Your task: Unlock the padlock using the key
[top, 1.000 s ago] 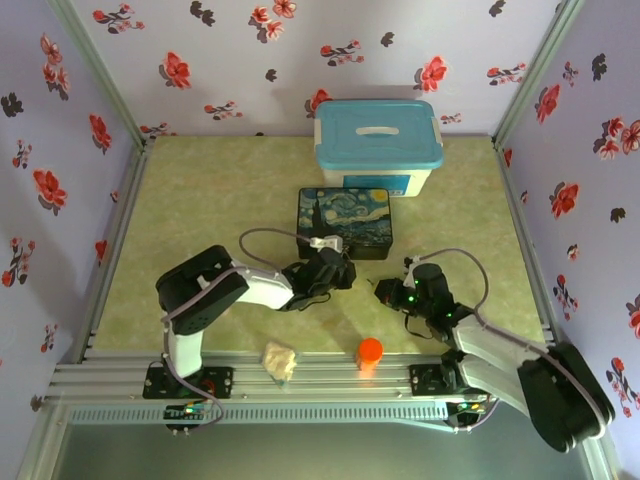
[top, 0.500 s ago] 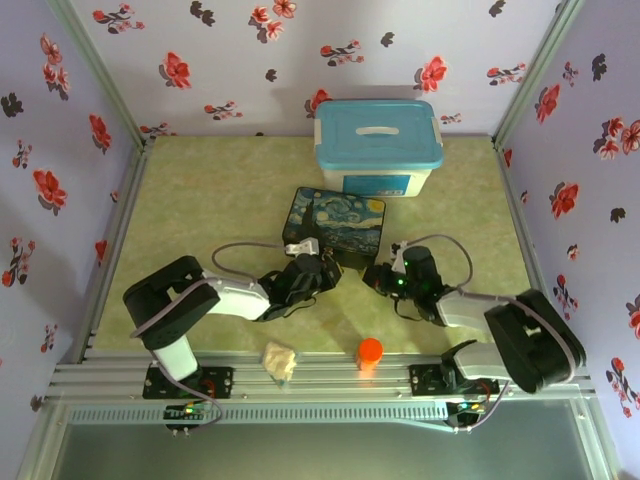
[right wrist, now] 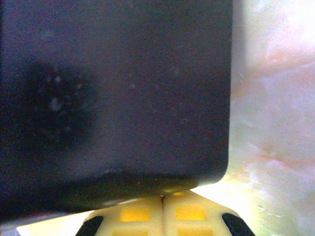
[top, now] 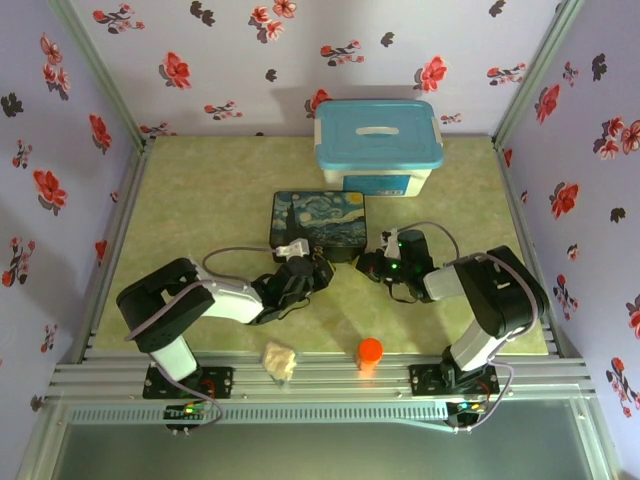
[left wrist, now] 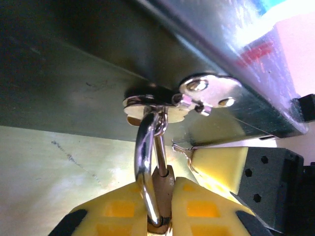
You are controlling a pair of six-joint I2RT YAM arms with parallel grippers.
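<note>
1. The left gripper (left wrist: 158, 199) has its jaws clamped on the padlock (left wrist: 162, 178), just in front of the starry-night box (top: 320, 222) on the bench (top: 200, 190).
2. The padlock's silver shackle (left wrist: 142, 157) loops through the box's hasp (left wrist: 147, 102).
3. The right gripper (right wrist: 162, 200) has its jaws pressed together on the key (left wrist: 181, 149), whose thin tip sits just right of the padlock.

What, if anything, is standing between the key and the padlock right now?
Nothing visible does. The key, pinched in the right gripper, sits just beside the padlock held by the left gripper, with open space between.
</note>
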